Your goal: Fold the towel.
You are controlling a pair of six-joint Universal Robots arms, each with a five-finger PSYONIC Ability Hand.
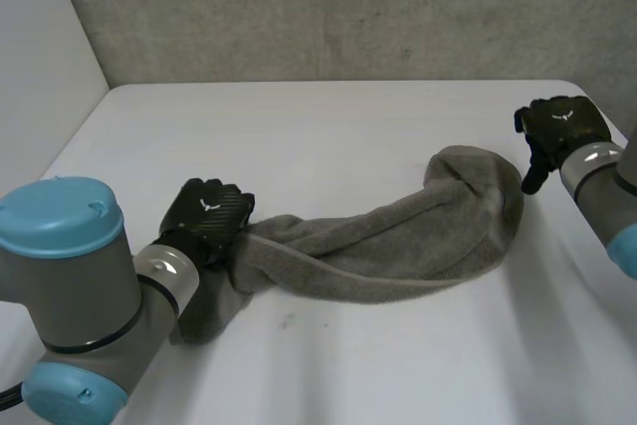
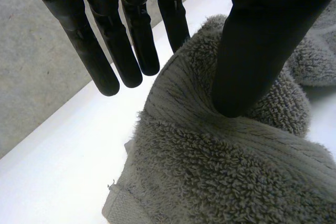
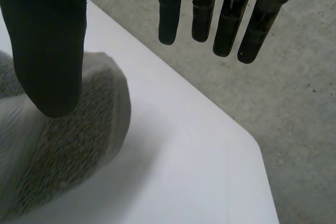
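Note:
A grey towel [image 1: 398, 246] lies bunched into a long, loose roll across the white table [image 1: 299, 126]. My left hand [image 1: 204, 218] sits at the roll's left end. In the left wrist view its fingers [image 2: 126, 51] are straight and off the cloth, while its thumb [image 2: 257, 40] rests on a fold of the towel [image 2: 220, 171]. My right hand [image 1: 560, 126] hangs just beyond the right end, apart from it. In the right wrist view its fingers [image 3: 202, 9] are straight and spread from the thumb [image 3: 47, 40], with the towel's end [image 3: 68, 145] below the thumb. Both hands are open.
A grey concrete wall [image 1: 348, 7] runs behind the table, and a white wall [image 1: 40, 47] stands at the left. The table's far right corner [image 3: 257, 145] lies close to my right hand. Bare tabletop stretches behind and in front of the towel.

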